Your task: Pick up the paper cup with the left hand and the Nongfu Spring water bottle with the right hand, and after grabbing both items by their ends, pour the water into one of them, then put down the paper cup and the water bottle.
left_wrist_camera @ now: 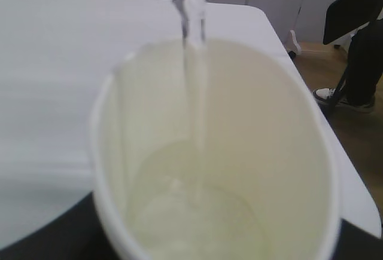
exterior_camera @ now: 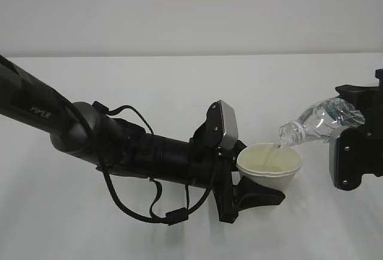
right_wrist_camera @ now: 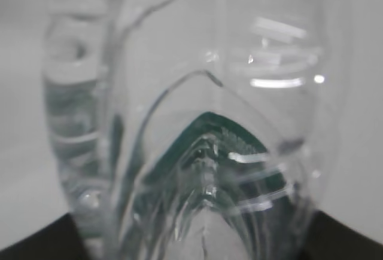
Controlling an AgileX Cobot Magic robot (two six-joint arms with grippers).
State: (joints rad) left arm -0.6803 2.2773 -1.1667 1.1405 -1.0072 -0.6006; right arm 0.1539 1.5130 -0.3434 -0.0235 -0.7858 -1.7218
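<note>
A: How many cups by the white table's (exterior_camera: 179,80) middle?
B: One paper cup (exterior_camera: 270,167). Just right of it, one water bottle (exterior_camera: 320,121).
A: And arms?
B: Two.

White table (exterior_camera: 179,92); beyond its corner, a shoe (left_wrist_camera: 328,94) (floor brownish).

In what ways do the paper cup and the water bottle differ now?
The paper cup is opaque white and stands nearly upright, mouth upward; the water bottle is clear plastic and tilted, mouth down over the cup. The bottle gives out water; the cup receives it. Each is held by one claw.
</note>
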